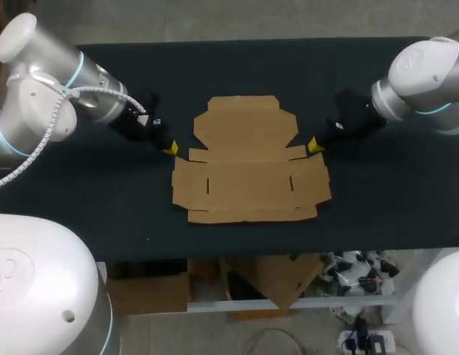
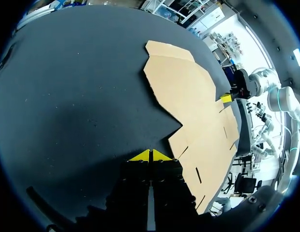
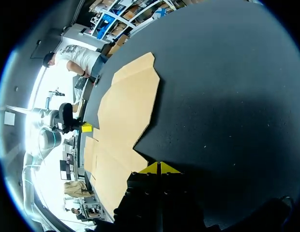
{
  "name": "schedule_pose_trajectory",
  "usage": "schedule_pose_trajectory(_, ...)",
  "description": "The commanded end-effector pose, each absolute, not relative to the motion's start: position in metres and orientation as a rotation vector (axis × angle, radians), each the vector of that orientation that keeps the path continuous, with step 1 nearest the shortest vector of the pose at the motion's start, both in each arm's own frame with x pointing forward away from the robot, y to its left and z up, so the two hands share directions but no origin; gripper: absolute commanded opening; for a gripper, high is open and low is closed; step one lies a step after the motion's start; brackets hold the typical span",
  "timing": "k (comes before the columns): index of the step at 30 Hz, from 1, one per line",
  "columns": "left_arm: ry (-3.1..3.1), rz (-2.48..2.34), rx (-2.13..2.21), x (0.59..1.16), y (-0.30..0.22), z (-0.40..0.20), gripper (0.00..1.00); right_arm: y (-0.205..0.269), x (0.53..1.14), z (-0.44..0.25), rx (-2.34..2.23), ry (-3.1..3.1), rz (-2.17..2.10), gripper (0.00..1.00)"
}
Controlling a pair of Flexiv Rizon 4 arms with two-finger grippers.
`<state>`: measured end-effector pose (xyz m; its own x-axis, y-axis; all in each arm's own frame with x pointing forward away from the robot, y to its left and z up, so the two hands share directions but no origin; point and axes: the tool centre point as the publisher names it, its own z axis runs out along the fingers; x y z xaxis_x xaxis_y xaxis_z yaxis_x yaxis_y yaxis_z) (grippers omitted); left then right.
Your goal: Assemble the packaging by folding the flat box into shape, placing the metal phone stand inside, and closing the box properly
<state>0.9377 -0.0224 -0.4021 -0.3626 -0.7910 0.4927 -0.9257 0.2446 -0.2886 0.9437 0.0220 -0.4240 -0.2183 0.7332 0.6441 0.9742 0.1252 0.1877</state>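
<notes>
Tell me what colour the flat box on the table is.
The flat box is plain brown cardboard, clearest in the head view.

On my screen the flat box (image 1: 250, 164) is plain tan cardboard, unprinted, marked only by a few short dark slits. The table (image 1: 81, 207) is an even, near-black green. My left gripper (image 1: 170, 149) and right gripper (image 1: 315, 145) are black with bright yellow tips. The left arm (image 1: 44, 81) and right arm (image 1: 426, 74) are glossy white-grey, each with a pale blue ring; the left's ribbed cable (image 1: 38, 146) is white
</notes>
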Motion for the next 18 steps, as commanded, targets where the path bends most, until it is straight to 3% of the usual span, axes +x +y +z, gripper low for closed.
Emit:
schedule_pose_trajectory(1,-2.27,0.79,1.597,0.9403,-0.023,-0.4041,0.0,0.0231,0.948,-0.4278,-1.636,-2.011,-0.831,0.0)
schedule_pose_trajectory(18,-2.256,0.798,1.577,0.941,-0.0261,-0.41,0.0,0.0289,0.9527,-0.4303,-1.615,-2.011,-0.836,0.0)
